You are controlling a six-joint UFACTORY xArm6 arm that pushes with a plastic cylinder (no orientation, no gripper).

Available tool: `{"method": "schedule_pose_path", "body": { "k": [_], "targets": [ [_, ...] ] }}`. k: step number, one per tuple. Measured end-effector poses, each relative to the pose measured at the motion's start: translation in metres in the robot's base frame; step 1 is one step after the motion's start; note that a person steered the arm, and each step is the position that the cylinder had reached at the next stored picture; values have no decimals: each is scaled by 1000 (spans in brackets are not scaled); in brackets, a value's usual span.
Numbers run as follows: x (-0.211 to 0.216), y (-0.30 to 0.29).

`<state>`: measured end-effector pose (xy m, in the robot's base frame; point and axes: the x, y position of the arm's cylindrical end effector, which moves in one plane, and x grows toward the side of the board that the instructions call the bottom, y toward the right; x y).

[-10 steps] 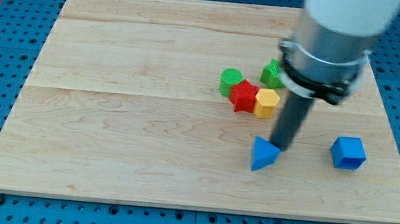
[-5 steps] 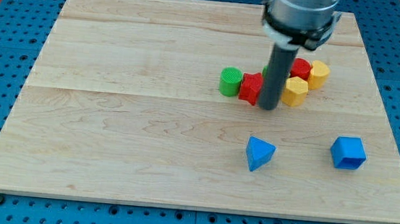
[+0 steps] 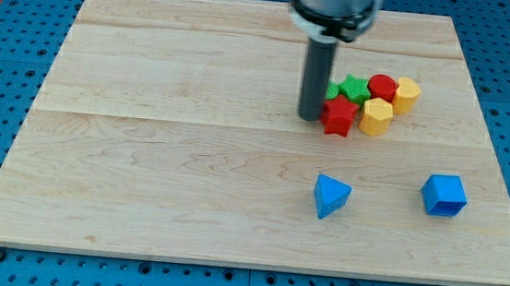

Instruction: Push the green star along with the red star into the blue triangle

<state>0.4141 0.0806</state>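
Observation:
The red star (image 3: 338,118) lies right of the board's middle, with the green star (image 3: 355,87) just above and to its right. The blue triangle (image 3: 331,196) lies apart from them, toward the view's bottom. My tip (image 3: 311,118) rests on the board against the left side of the red star. The rod hides what is directly behind it; a sliver of green (image 3: 332,92) shows at its right edge, and it belongs to the green cylinder.
A red cylinder (image 3: 383,87), a yellow hexagonal block (image 3: 376,117) and a second yellow block (image 3: 407,94) crowd the right side of the two stars. A blue cube (image 3: 443,194) sits toward the bottom right. The wooden board (image 3: 143,152) lies on a blue pegboard.
My tip has moved up from beside the blue triangle, passed between the red star and the yellow block, and now stands left of the red star. The green cylinder is now mostly hidden behind the rod.

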Motion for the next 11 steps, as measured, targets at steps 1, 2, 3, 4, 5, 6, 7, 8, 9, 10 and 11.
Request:
{"method": "schedule_pose_path", "body": {
  "k": [1, 2, 3, 4, 5, 6, 7, 8, 9, 10, 11],
  "targets": [
    [0, -32],
    [-43, -50],
    [-119, 7],
    [-101, 38],
    [-47, 40],
    [-42, 36],
    [-7, 38],
    [21, 58],
    [35, 79],
    [66, 80],
    [100, 96]
  ]
}}
